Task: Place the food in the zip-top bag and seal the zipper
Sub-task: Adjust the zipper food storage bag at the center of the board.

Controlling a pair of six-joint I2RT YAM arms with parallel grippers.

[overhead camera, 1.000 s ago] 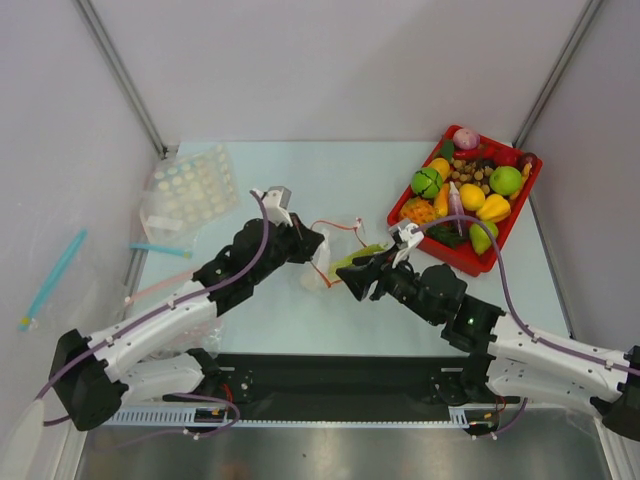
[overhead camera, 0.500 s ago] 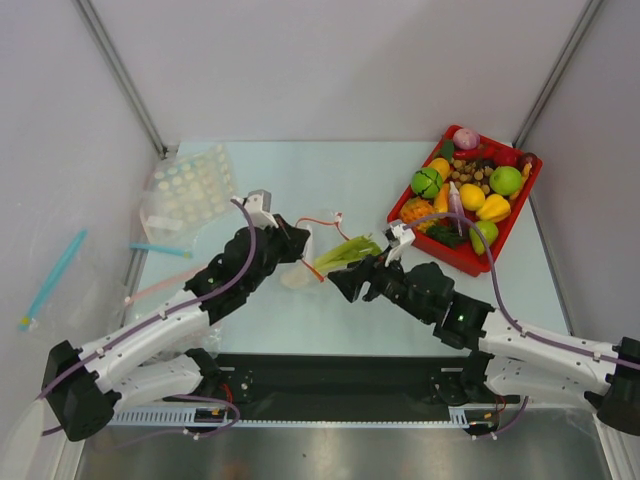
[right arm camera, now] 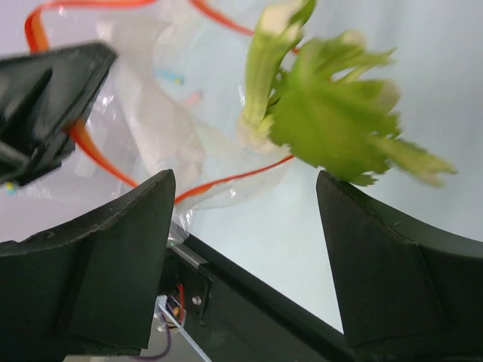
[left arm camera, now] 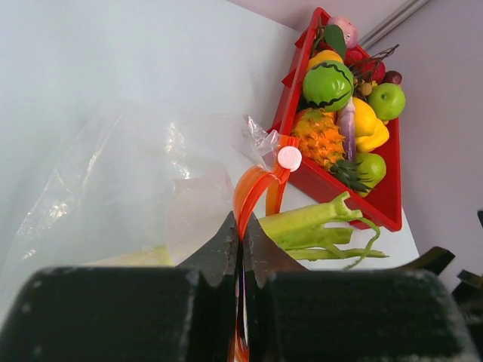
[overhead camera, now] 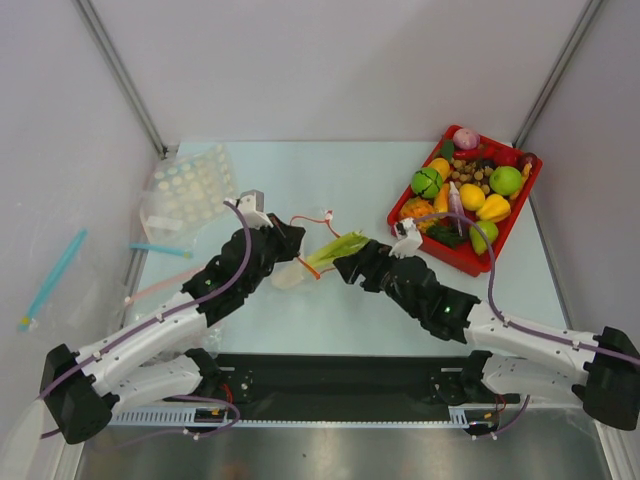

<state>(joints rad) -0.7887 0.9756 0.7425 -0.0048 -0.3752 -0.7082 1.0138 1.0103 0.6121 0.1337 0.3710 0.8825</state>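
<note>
At the far left of the table lie a clear blister sheet with pale round cells [overhead camera: 190,185] and a blue strip [overhead camera: 160,249]. Neither is part of this operation.

The left gripper [left arm camera: 241,237] is clamped on the zipper [left arm camera: 253,188], the thin red-orange closure strip of the clear, floppy zip-top bag [left arm camera: 136,188]. Both fingers are pressed together with the strip between them. This grip lifts one lip of the mouth. The strip bows upward in a loop, so the floppy film stands open toward the right instead of collapsing flat.

The toy leek [overhead camera: 337,249] lies across the mouth. Its white stalk end appears to sit inside the film, and a pale green shape shows through the plastic in the left wrist view. The long green leaves project out over the table toward the right arm. Insertion is judged partial.

The right gripper [right arm camera: 243,181] is just beside the leaf end with its fingers spread wide and nothing between them. The leek rests on its own, supported by the bag and table.

At the right stands the red plastic tray [left arm camera: 281,124] of toy produce. The green pear [overhead camera: 483,236] sits at its near corner. The dark eggplant cannot be picked out with certainty in the pile. The zipper is unsealed.
</note>
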